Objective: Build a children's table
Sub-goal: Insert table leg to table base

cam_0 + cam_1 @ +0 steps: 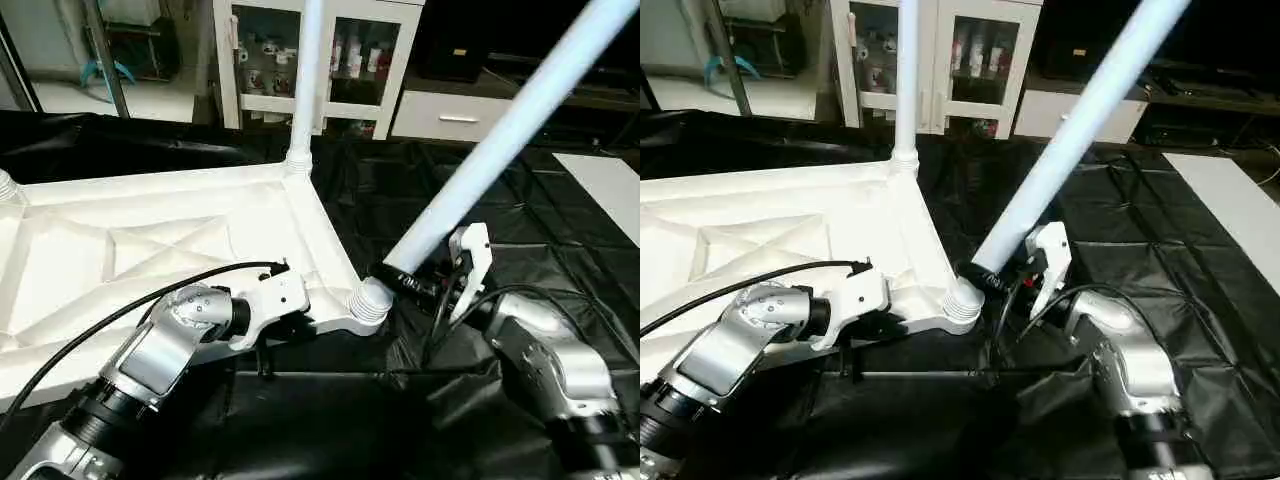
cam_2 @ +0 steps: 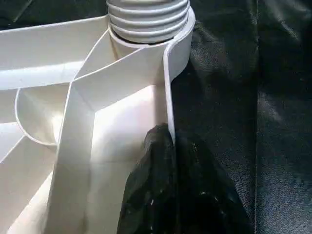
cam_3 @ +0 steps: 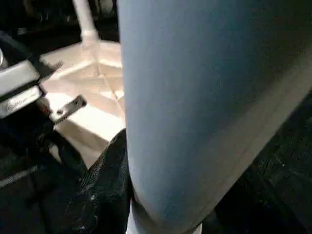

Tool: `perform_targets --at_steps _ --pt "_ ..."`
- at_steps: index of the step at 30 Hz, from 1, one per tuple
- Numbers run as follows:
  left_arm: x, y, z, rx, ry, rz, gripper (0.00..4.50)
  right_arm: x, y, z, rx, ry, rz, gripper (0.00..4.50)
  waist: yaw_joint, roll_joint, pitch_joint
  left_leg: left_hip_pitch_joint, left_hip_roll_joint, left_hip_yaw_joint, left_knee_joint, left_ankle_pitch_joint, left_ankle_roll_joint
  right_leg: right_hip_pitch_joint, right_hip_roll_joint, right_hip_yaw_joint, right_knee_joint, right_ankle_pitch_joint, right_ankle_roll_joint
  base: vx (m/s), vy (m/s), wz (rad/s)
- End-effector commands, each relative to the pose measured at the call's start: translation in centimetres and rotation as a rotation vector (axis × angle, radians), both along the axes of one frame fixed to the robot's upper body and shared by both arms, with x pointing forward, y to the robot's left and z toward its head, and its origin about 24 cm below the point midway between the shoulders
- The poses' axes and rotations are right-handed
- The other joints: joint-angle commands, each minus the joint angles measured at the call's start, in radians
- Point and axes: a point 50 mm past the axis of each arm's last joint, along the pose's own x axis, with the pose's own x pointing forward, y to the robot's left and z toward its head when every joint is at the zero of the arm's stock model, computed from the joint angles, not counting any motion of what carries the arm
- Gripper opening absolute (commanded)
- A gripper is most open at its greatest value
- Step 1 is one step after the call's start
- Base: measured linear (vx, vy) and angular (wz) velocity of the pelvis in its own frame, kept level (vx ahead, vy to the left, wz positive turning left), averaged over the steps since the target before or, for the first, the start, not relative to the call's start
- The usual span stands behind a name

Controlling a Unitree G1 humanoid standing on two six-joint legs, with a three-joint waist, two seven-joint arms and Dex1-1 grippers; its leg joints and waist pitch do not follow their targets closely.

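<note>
Left gripper [image 2: 168, 146]: pinching white ribbed plastic tabletop [image 1: 120, 250] rim | Right gripper [image 1: 400, 282]: clasping tilted white tube leg [image 1: 500, 135] at corner socket [image 1: 368, 303]

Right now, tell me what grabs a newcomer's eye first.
The long white leg slanting out of the near corner socket of the upturned tabletop, with the right gripper clamped round its base. Behind it, a second leg stands upright in the far corner. The left gripper pinches the tabletop's near rim.
</note>
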Motion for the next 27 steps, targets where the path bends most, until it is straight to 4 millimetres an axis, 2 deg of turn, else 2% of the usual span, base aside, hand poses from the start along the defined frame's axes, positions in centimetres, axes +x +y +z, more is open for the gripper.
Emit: perform_targets --at_steps 1,5,6,7,9,15,24,25,27 --pt "-0.2 0.9 -1.7 0.077 0.048 0.039 0.0 -1.1 -0.6 -2.4 -0.109 0.101 0.013 1.82 -0.01 0.018 -0.032 0.041 0.102 -0.06 -0.107 -0.434 -0.12 -0.016 -0.067 0.036 -0.086 -0.25 -0.13 0.0 0.0 0.0" --pt "-0.1 0.9 -1.7 0.077 0.047 0.041 0.0 -1.2 -0.3 -2.4 -0.135 0.09 0.04 1.82 -0.01 0.017 -0.03 0.043 0.103 -0.063 -0.107 -0.475 -0.127 -0.02 -0.07 0.038 -0.092 -0.3 -0.123 0.0 0.0 0.0" --pt "-0.1 0.9 -1.7 0.077 0.046 0.042 0.0 -1.3 -0.2 -2.4 -0.139 0.09 0.048 1.82 -0.01 0.016 -0.03 0.042 0.103 -0.064 -0.108 -0.474 -0.126 -0.019 -0.069 0.038 -0.092 -0.296 -0.123 0.0 0.0 0.0" --pt "-0.1 0.9 -1.7 0.077 0.046 0.043 0.0 -1.3 0.0 -2.4 -0.148 0.094 0.069 1.82 -0.01 0.011 -0.03 0.042 0.104 -0.063 -0.108 -0.469 -0.124 -0.019 -0.069 0.038 -0.092 -0.291 -0.123 0.0 0.0 0.0" --pt "-0.1 0.9 -1.7 0.076 0.044 0.045 0.0 -1.5 0.2 -2.4 -0.154 0.111 0.102 1.82 -0.009 0.015 -0.03 0.043 0.104 -0.062 -0.108 -0.463 -0.121 -0.02 -0.069 0.039 -0.091 -0.283 -0.124 0.0 0.0 0.0" --pt "-0.1 0.9 -1.7 0.077 0.043 0.041 0.0 -1.6 0.8 -2.3 -0.168 0.147 0.166 1.82 -0.007 0.015 -0.03 0.044 0.103 -0.06 -0.108 -0.448 -0.12 -0.02 -0.067 0.039 -0.088 -0.248 -0.132 0.0 0.0 0.0" --pt "-0.2 0.8 -1.7 0.077 0.046 0.033 0.0 -0.7 1.6 -1.8 -0.17 0.232 0.242 1.82 -0.008 0.016 -0.03 0.042 0.103 -0.062 -0.109 -0.443 -0.126 -0.016 -0.069 0.038 -0.088 -0.265 -0.134 0.0 0.0 0.0" --pt "-0.2 0.8 -1.7 0.076 0.046 0.032 0.0 -0.4 1.5 -1.8 -0.172 0.245 0.235 1.82 -0.009 0.011 -0.032 0.044 0.103 -0.061 -0.108 -0.441 -0.126 -0.017 -0.068 0.037 -0.086 -0.26 -0.136 0.0 0.0 0.0" --pt "-0.2 0.8 -1.8 0.075 0.047 0.033 0.0 0.3 1.2 -2.0 -0.169 0.262 0.187 1.82 -0.009 0.013 -0.03 0.043 0.102 -0.06 -0.107 -0.444 -0.128 -0.02 -0.071 0.039 -0.088 -0.271 -0.139 0.0 0.0 0.0"
